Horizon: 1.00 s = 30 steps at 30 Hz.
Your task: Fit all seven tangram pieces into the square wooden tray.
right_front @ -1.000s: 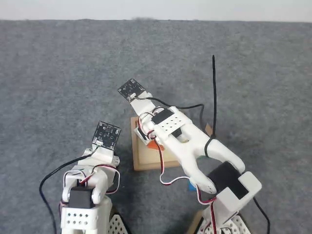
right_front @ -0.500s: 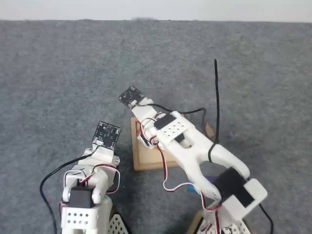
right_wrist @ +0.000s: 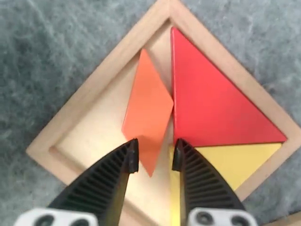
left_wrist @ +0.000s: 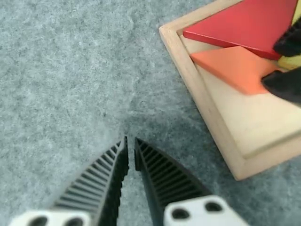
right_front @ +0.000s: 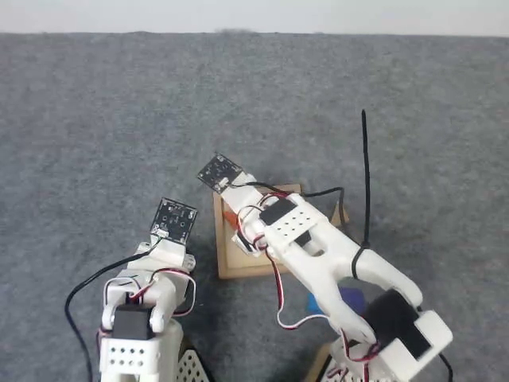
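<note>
- right claw [right_wrist: 154, 154]: released, tips parted, the near corner of the orange piece [right_wrist: 148, 110] between them. over the last second we see this arm draw back toward its base, and we judge the orange piece set down.
- square wooden tray [right_wrist: 94, 80]: under and ahead of this claw. it holds the orange piece, a red triangle [right_wrist: 211, 103] and a yellow piece [right_wrist: 225, 162], so four are left by our count.
- left claw [left_wrist: 130, 147]: clenched on nothing, over the counter [left_wrist: 70, 70], unmoved.
- views: the right wrist view gives the fit, orange touching red. the high view adds a blue shape [right_front: 313, 302] behind the right claw, off the tray.
</note>
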### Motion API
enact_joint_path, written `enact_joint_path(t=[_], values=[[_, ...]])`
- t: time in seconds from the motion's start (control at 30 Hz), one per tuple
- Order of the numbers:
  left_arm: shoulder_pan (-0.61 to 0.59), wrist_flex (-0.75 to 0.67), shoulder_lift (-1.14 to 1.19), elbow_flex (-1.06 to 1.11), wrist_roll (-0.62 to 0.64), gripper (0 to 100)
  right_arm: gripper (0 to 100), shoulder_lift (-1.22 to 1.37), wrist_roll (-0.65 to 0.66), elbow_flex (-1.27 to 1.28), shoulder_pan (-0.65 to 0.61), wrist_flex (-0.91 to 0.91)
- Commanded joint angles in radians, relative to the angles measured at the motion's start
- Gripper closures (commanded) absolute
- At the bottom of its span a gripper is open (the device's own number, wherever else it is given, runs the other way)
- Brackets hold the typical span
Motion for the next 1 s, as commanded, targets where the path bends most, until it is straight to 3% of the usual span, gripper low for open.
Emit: enact_joint_path(t=[0.0, 0.5, 0.97], values=[[-0.006, 0.003, -0.017, -0.010, -0.008, 98, 95.6, -0.071, -0.044, -0.106, -0.005, 0.016], [-0.006, 0.003, -0.017, -0.010, -0.008, 98, 99.3, 0.216, -0.043, -0.262, -0.054, 0.018], [-0.006, 0.003, -0.017, -0.010, -0.008, 98, 99.2, 0.093, 0.009, -0.069, -0.047, 0.047]])
